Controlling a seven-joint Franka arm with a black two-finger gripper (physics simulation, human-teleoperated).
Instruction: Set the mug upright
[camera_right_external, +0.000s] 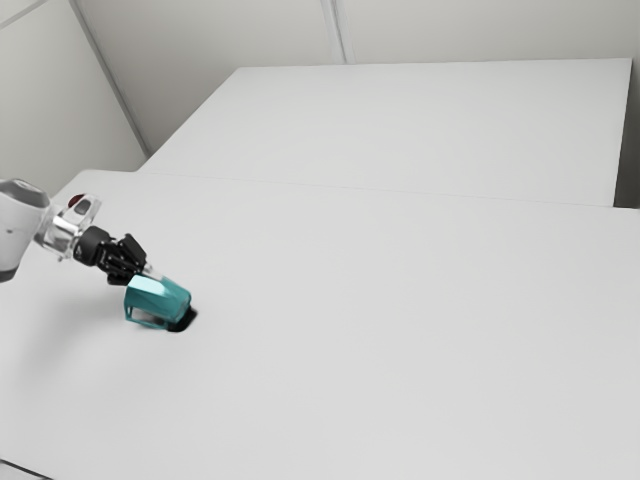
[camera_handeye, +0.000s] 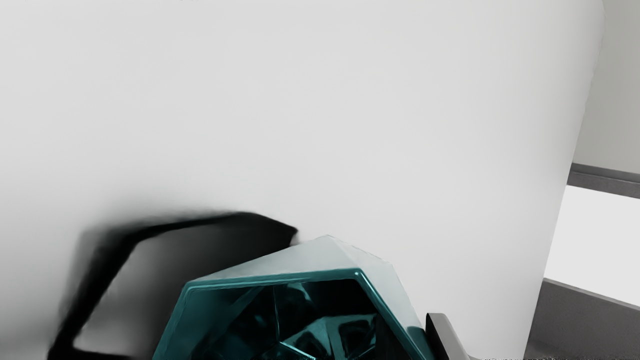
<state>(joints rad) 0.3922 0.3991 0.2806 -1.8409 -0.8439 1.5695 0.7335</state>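
Note:
In the exterior view, the teal faceted mug (camera_right_external: 158, 297) is tilted on its side, at the tip of the black gripper (camera_right_external: 150, 270), which comes down to it from the upper left. Its handle shows along the lower left of the body. The wrist view looks into the open mouth of the mug (camera_handeye: 280, 320), with the gripper (camera_handeye: 320, 347) close by at its wall. The mug is held in the gripper; whether it touches the table cannot be told.
The large white table (camera_right_external: 400, 330) spreads around the mug, with a dark shadow (camera_right_external: 183, 320) close beside it. A second white surface (camera_right_external: 420, 130) lies behind. Past the table edge in the wrist view is a grey ledge (camera_handeye: 585, 315).

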